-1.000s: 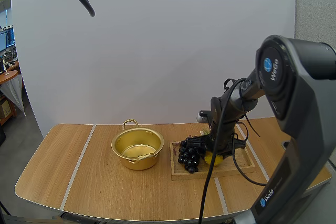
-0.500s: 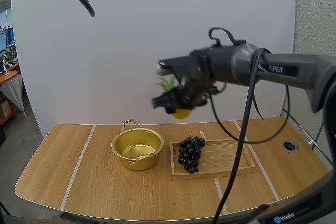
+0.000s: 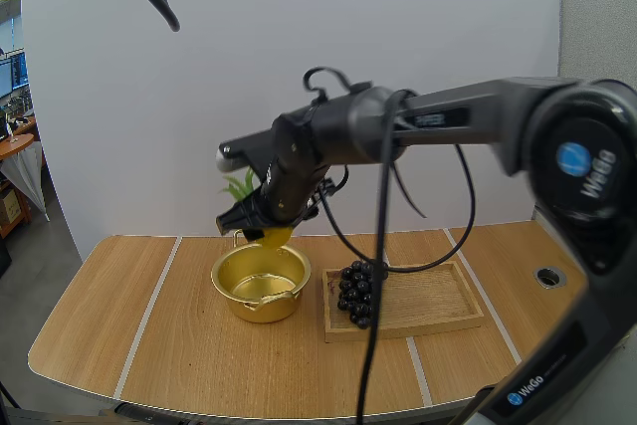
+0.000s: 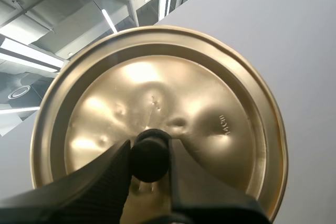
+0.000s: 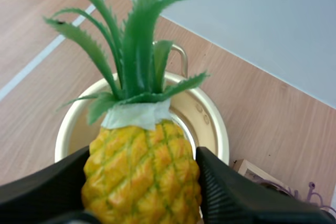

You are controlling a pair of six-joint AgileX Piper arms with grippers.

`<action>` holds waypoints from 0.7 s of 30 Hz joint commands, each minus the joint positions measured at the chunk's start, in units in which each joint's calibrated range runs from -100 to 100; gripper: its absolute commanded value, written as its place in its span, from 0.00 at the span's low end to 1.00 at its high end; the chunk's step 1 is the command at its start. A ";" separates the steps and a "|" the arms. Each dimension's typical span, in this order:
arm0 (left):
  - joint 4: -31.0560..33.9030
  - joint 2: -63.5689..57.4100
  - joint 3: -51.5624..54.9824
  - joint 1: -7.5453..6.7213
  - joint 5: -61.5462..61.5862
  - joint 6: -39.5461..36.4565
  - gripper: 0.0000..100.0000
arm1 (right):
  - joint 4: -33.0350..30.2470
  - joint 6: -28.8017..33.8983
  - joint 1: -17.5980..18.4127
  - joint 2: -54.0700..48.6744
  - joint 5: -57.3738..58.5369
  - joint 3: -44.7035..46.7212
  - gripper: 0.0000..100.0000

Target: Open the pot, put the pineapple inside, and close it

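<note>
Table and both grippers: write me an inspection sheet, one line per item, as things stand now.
Surface: wooden table, bare apart from the items below.
Job's things: pot open and empty, standing on the table; pineapple held in the air over the pot, not yet inside; lid off the pot, held up by its knob.
Clutter: wooden tray beside the pot, with grapes at the end nearest the pot.
Grippers: right gripper pinches the pineapple's body; left gripper pinches the lid's knob.
Cables: nothing seen lying on the table.
Surroundings: plain white board behind the table.
</note>
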 commanded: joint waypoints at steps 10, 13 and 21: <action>0.03 -0.42 -0.45 -0.25 -2.09 -0.43 0.00 | 0.09 -0.29 0.09 18.62 -6.64 -2.91 0.00; 0.03 -0.42 -0.45 -0.25 -2.09 -0.43 0.00 | 0.09 -0.29 0.09 20.47 -7.55 -2.91 0.00; 0.03 -0.42 -0.45 -0.25 -2.09 -0.43 0.00 | -0.16 -0.29 0.09 23.43 -8.34 -2.91 0.00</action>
